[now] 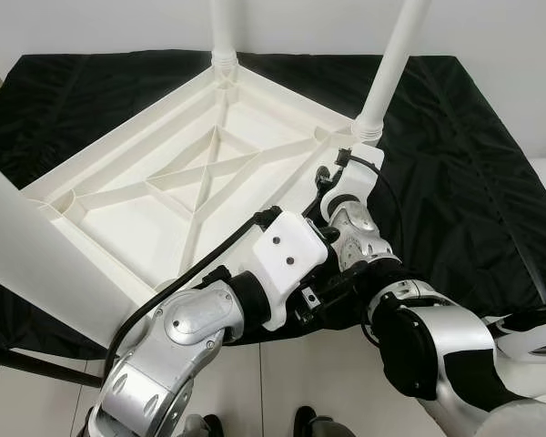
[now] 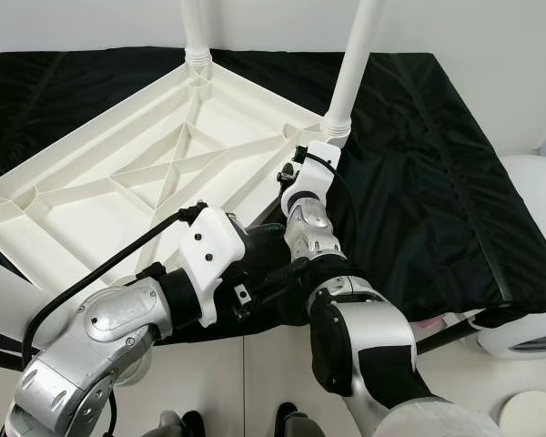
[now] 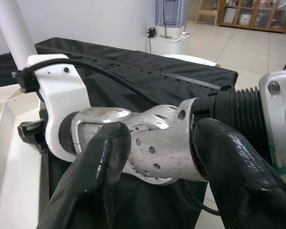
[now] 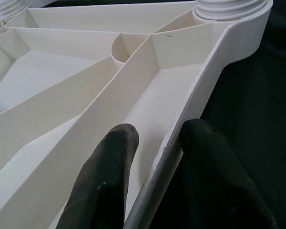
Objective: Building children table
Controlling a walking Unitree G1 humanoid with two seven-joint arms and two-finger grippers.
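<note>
The white table top (image 1: 164,182) lies upside down on a black cloth (image 1: 455,155), with its ribs facing up. That way the legs can go into the corners from above. Two white legs stand up in the far corners of the table top, one at the very far corner (image 1: 223,27) and one at the corner near the right gripper (image 1: 396,55). A third leg (image 1: 36,246) sticks up close to the camera, at the table top's near corner.

The right gripper (image 4: 155,167) sits on the table top's edge (image 4: 214,71), just below the leg socket. One black finger (image 4: 109,171) is inside the rim and the other is outside on the cloth side, so the rim wall runs between them. They look set to pinch the rim, likely to hold the table top steady, but whether they press tight cannot be told.

The left gripper (image 3: 157,157) is beside the table top's near edge. Its two fingers are open and point at the silver wrist (image 3: 157,138) of the right arm. It is not holding any table part, and the arms are close together but not crossed.
</note>
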